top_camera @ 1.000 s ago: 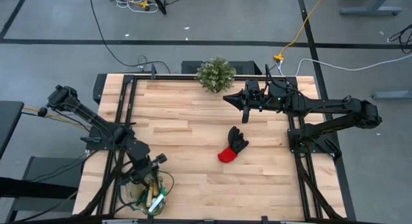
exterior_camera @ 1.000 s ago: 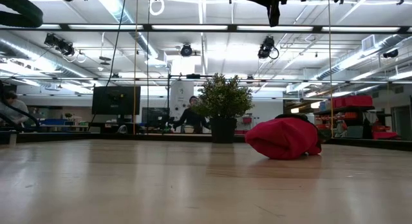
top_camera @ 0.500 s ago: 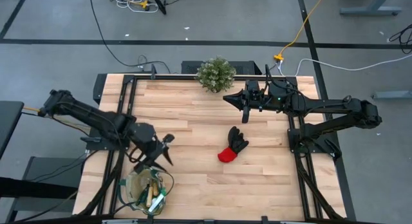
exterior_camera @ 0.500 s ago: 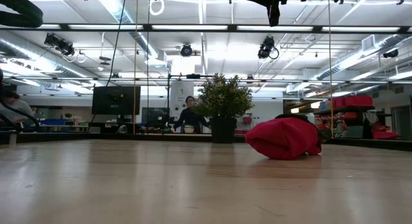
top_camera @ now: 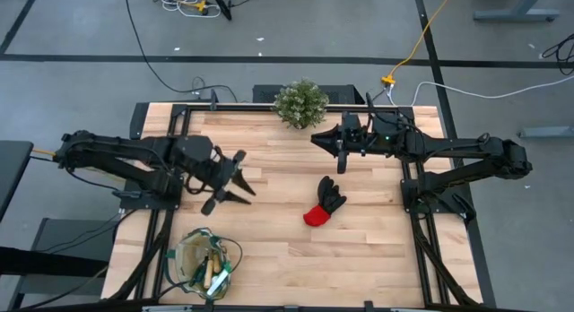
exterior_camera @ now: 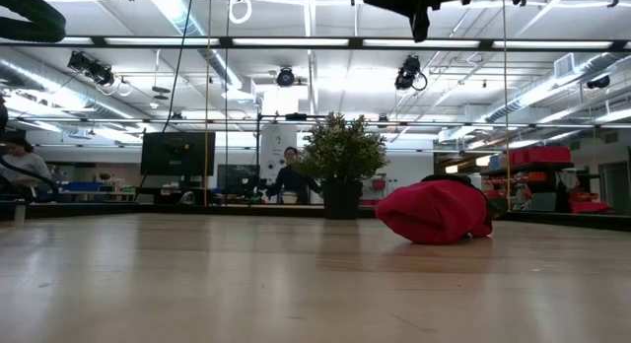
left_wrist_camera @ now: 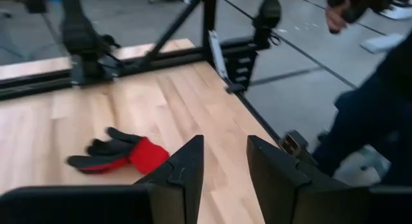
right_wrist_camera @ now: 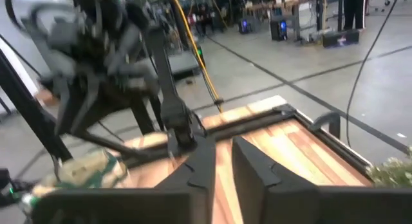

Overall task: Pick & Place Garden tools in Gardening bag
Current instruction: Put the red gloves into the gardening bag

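Note:
The black-and-red glove (top_camera: 325, 203) lies flat on the wooden table, right of centre; it also shows in the low view (exterior_camera: 434, 213) and the left wrist view (left_wrist_camera: 122, 154). The tan gardening bag (top_camera: 204, 264) stands at the near left corner with wooden-handled tools and a green bottle (top_camera: 221, 278) inside. My left gripper (top_camera: 239, 179) hovers open above the table's left half, pointing toward the glove, with nothing between its fingers (left_wrist_camera: 225, 166). My right gripper (top_camera: 342, 158) hangs high over the far right part, its fingers a narrow gap apart (right_wrist_camera: 223, 166) and empty.
A bushy potted plant (top_camera: 300, 103) stands at the middle of the far edge and shows behind the glove in the low view (exterior_camera: 340, 166). Black frame rails (top_camera: 170, 160) run along both sides of the table. Bare wood lies between glove and bag.
My left gripper has risen from just above the bag and swung toward the table's far edge and centre, turning until it points toward the glove. The bag and the tools in it stay where they were. The glove has not moved.

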Tool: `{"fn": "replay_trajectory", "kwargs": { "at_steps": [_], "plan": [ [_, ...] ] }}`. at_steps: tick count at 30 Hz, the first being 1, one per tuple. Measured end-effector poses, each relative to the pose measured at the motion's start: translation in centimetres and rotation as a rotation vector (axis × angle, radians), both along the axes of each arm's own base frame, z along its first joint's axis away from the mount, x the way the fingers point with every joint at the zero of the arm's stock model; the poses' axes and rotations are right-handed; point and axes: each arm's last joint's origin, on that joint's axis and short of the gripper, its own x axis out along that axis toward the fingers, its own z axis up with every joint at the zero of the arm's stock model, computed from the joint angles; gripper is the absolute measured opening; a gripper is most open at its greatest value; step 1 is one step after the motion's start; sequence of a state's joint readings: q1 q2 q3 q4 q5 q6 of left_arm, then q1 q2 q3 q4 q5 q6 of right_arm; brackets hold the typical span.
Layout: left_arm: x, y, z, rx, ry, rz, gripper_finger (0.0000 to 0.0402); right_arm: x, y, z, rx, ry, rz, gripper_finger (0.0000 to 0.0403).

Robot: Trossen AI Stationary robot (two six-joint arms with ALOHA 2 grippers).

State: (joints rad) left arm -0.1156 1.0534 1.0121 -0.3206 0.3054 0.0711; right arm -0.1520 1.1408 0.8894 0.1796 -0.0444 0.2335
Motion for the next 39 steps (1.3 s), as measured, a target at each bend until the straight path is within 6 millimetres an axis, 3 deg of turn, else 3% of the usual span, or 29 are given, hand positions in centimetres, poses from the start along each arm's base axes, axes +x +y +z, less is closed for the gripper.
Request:
{"fn": "replay_trajectory", "kwargs": {
  "at_steps": [11,17,24,39],
  "plan": [
    [0.2,2.0,1.1,0.024,-0.031,0.147,0.0124,-0.3,0.3,-1.9,-0.038,0.2,0.08,0.0187],
    [0.2,2.1,1.1,0.031,-0.032,0.171,0.0124,-0.4,0.4,-2.3,-0.043,0.244,0.117,0.0234],
    [0.2,2.1,1.1,0.03,-0.032,0.171,0.0124,-1.3,0.7,-1.8,-0.043,0.241,0.174,0.0243],
    [0.3,2.3,1.3,0.055,-0.057,0.253,0.0124,-5.9,1.2,-0.1,-0.074,0.272,0.127,0.0237]
  ]
}}
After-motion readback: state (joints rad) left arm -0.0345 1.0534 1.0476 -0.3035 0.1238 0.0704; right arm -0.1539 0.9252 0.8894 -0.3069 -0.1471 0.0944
